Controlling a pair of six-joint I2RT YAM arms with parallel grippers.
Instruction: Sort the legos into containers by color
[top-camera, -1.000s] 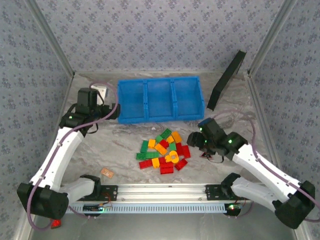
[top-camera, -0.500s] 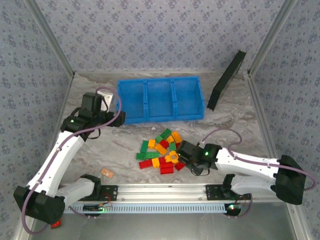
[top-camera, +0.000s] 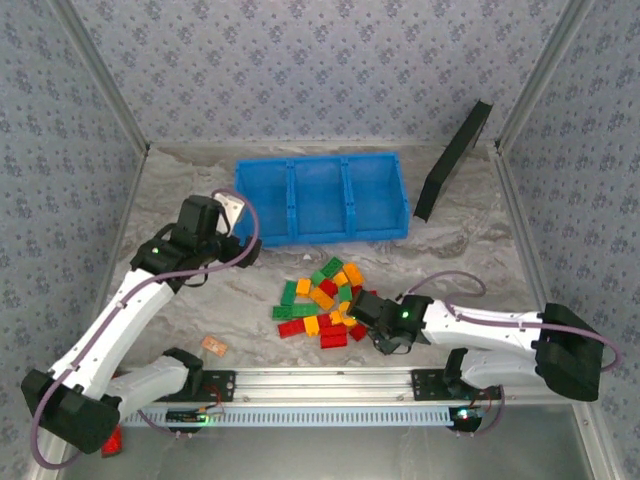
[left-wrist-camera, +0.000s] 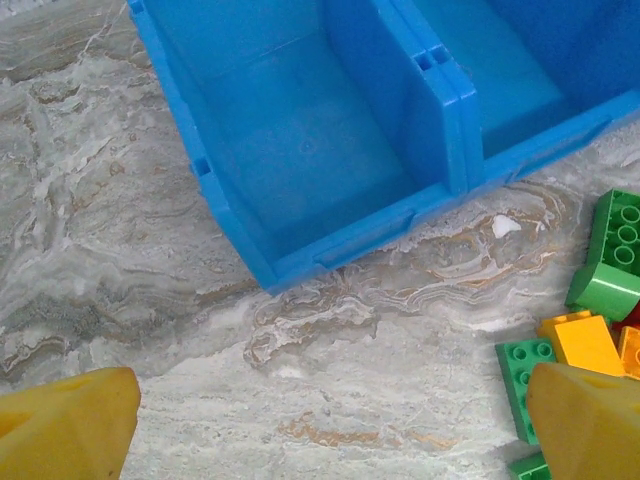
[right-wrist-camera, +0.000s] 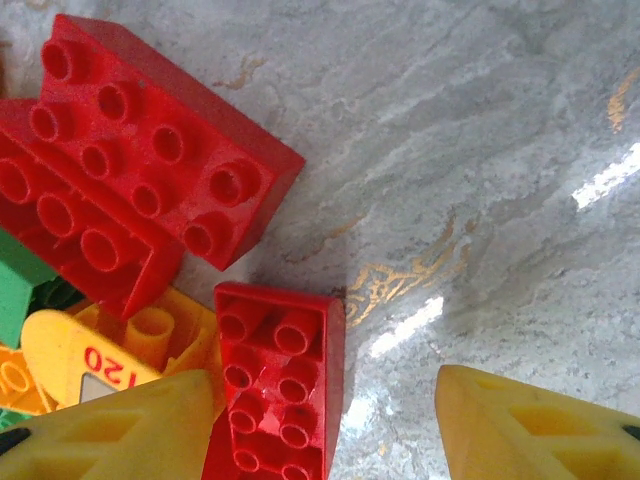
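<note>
At the left of the top view, the left gripper (top-camera: 232, 207) hangs near the left end of the blue bin (top-camera: 320, 236). In its wrist view, its yellow fingers (left-wrist-camera: 65, 425) sit wide apart in the two lower corners with nothing between them but bare marble table (left-wrist-camera: 120, 250). The bin's leftmost compartment (left-wrist-camera: 300, 150) lies straight ahead in the upper middle of that frame.

The legos (top-camera: 325, 298) lie in one loose heap of red, green and orange-yellow at the centre of the top view, below the bin and apart from it. A few green and orange ones reach the lower right edge of the left wrist view.

To the right of the heap, the right gripper (top-camera: 362, 307) is low at its lower right edge and is clearly the nearer arm. Its jaws are parted. A small red brick (right-wrist-camera: 285, 385) lies between them in the bottom centre of its wrist view, hard against the left finger (right-wrist-camera: 120, 430) and well apart from the right one. The brick's long axis runs up and down the frame, so the jaws would close across its short side. My judgement is that the grip should work after a slight shift leftward in the frame to centre the brick.
</note>
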